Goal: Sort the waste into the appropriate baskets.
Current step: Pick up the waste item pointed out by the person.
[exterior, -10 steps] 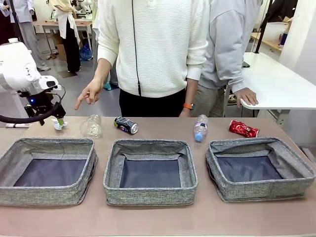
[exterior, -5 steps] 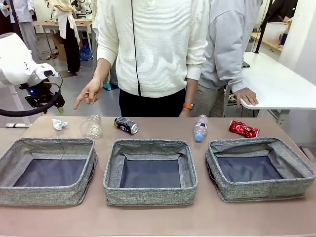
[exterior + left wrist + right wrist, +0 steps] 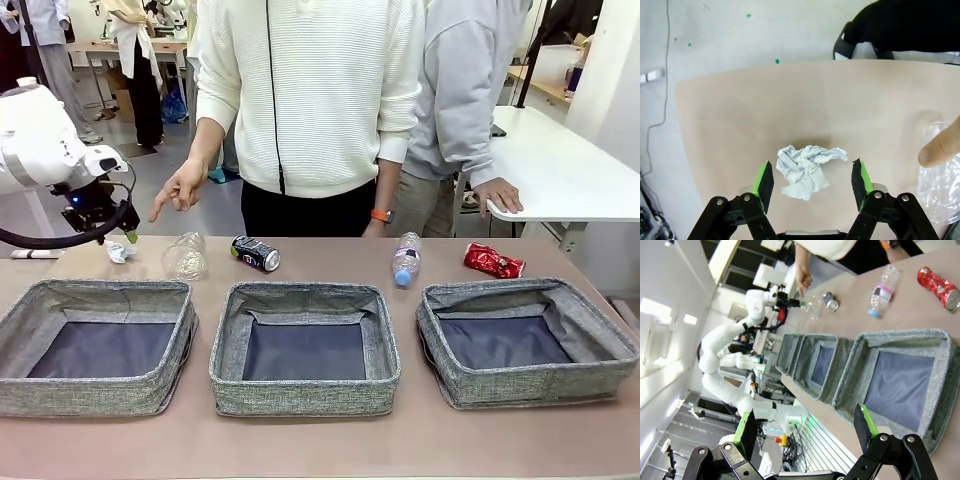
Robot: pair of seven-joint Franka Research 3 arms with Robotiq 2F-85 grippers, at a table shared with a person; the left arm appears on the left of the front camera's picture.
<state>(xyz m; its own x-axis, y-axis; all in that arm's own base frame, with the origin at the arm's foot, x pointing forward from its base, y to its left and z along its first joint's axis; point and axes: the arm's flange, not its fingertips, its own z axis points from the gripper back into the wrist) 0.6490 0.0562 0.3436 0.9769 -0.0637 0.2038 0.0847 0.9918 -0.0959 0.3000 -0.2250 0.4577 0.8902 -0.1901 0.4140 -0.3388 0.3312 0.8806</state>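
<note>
1. Left wrist view: left tool [image 3: 811,172], jaws wide, one green pad on each side of the crumpled white tissue [image 3: 807,171]. A gap shows at both pads and nothing is gripped.
2. Tissue: lies on the counter [image 3: 740,115] near its far left corner, behind the left basket [image 3: 95,290].
3. Crushed clear bottle [image 3: 185,258]: just beside the tissue, toward the middle. A person's hand [image 3: 180,190] points down above it, the fingertip close to one side of the tool.
4. Dark blue can [image 3: 256,253], clear bottle with pink label [image 3: 405,260], crushed red can [image 3: 493,261]: spaced along the far edge, well apart from the left tool.
5. Middle basket [image 3: 300,292], right basket [image 3: 520,290]: in the front row with the left one.
6. Right tool [image 3: 805,427]: jaws wide, holding nothing, near the right basket.
</note>
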